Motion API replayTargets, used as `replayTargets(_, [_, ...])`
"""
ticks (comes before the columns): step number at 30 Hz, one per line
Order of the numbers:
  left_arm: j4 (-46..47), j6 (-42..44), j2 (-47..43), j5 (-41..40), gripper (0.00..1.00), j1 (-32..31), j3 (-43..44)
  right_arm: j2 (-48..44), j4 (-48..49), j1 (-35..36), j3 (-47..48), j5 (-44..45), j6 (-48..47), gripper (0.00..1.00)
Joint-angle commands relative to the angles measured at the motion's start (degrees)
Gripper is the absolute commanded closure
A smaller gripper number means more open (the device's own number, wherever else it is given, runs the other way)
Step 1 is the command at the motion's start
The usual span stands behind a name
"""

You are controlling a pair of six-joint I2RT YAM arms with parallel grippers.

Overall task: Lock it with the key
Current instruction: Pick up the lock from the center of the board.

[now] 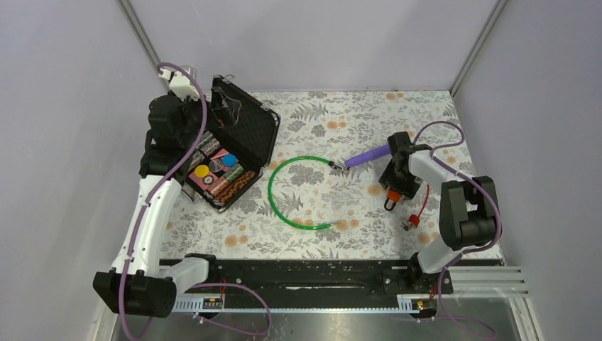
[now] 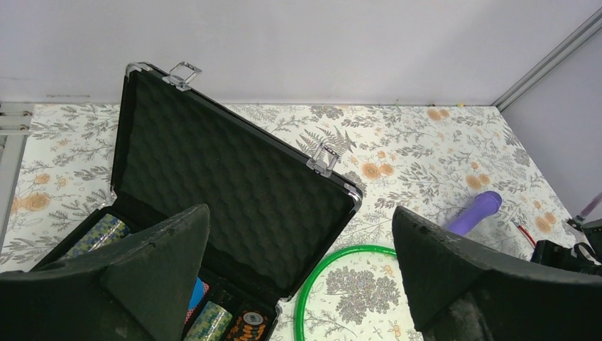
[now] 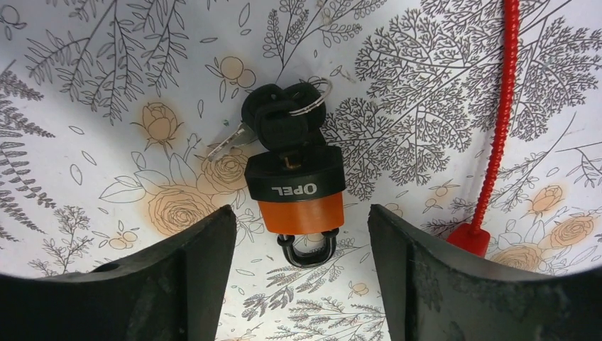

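An orange and black padlock lies flat on the floral table, its black shackle pointing toward the camera in the right wrist view. A black-headed key sits in its keyhole, with another key on the same ring lying beside it. My right gripper hovers just above the lock, open, with a finger on either side of the orange end and touching nothing. From above, the padlock shows just below the right gripper. My left gripper is open and empty, high over the open black case.
A red cable runs along the right of the lock. A green hoop lies mid-table, with a purple-handled tool at its far right side. The open case at the left holds poker chips.
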Motion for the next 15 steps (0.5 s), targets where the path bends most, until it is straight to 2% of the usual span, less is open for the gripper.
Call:
replayTargets(1, [1.46, -0.53, -0.76, 0.26, 0.01, 0.21, -0.42, 0.65, 0.48, -0.22, -0.11, -1.20, 2.04, 0.28])
replayTargets(7, [0.89, -0.07, -0.96, -0.47, 0.01, 0.21, -0.39, 2.81, 0.52, -0.22, 0.06, -4.48, 3.84, 0.34])
replayTargets(15, [0.12, 0.88, -0.90, -1.19, 0.01, 0.21, 0.01, 3.51, 0.02, -0.20, 0.79, -3.16, 5.64, 0.37])
